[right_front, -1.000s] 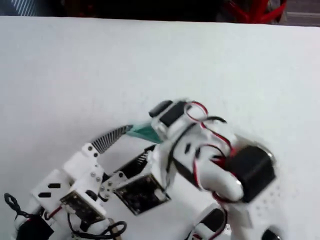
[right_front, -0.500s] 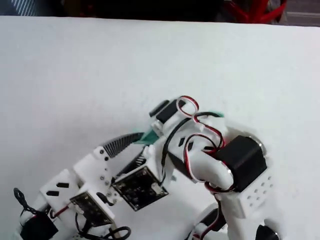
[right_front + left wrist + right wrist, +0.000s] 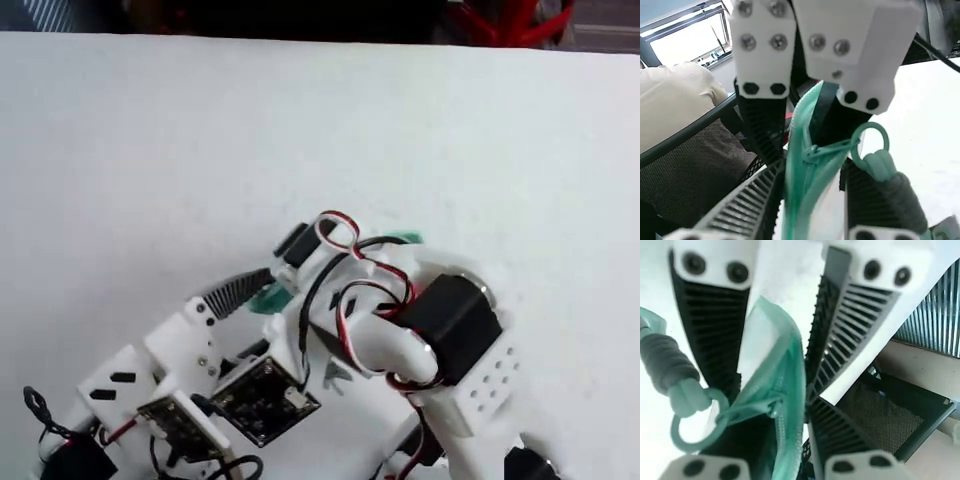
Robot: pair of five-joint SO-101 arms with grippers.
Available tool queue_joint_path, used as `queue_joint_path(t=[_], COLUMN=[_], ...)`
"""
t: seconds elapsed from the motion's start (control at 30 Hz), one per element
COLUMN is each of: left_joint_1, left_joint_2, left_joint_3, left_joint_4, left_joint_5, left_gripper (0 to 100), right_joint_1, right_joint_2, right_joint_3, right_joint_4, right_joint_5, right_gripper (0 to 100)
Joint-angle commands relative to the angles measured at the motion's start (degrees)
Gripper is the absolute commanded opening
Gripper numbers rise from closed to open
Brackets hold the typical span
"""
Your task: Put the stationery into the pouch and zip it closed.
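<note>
The left gripper point(image 3: 812, 175) pinched the teal pouch point(image 3: 801, 125) by its zipper edge. The right gripper point(image 3: 790, 440) clamped that edge too, beside the ringed zip pull point(image 3: 871, 139).

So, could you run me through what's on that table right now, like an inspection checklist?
Surface: white table.
Job's things: teal pouch held on edge between both grippers; its zip slider sits between them, pull cord hanging free.
Clutter: nothing seen.
Grippers: left gripper and right gripper each look closed on the pouch's zip edge.
Cables: red, white and black wires loop off the right arm; a black cable lies at the near left edge.
Surroundings: mesh chair, window, red frame.
</note>
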Motion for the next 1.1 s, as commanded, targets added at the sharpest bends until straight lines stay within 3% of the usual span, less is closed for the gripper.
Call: queue_joint_path(t=[0.0,0.2,0.37,0.43,0.6,0.77,0.83,0.97,1.07], left_joint_1=[-2.15,-2.24,-1.8,-1.71,-1.71,-2.15,-2.15,-2.07,-2.15], left_joint_2=[0.13,0.13,0.13,0.13,0.13,0.13,0.13,0.13,0.13], left_joint_3=[1.85,3.87,3.87,4.22,4.22,4.4,5.63,9.41,12.48], left_joint_4=[-1.32,-1.32,-1.32,-0.97,-0.97,-1.05,-1.32,-3.43,-7.74], left_joint_5=[-0.53,-0.53,-3.96,-7.12,-7.21,-7.3,-7.38,-7.38,-7.38], left_gripper=[17,16,2,3,2,2,2,2,2], right_joint_1=[-3.03,-0.66,3.47,3.38,3.82,9.63,12.09,12.09,12.0], right_joint_2=[-2.51,-2.77,-2.77,-2.95,-2.95,-3.03,-3.91,-8.66,-10.86], right_joint_3=[-0.97,-1.93,-1.93,-1.93,-1.93,-1.93,-2.2,-5.19,-7.82], right_joint_4=[-0.31,-0.22,-0.13,-0.04,-0.22,-0.4,-0.22,-0.66,-0.66], right_joint_5=[-0.09,0.0,0.26,0.0,-0.35,-5.36,-6.95,-13.19,-13.36], right_gripper=[1.9,1.9,1.9,1.9,1.9,3.0,8.3,29.4,30.3])
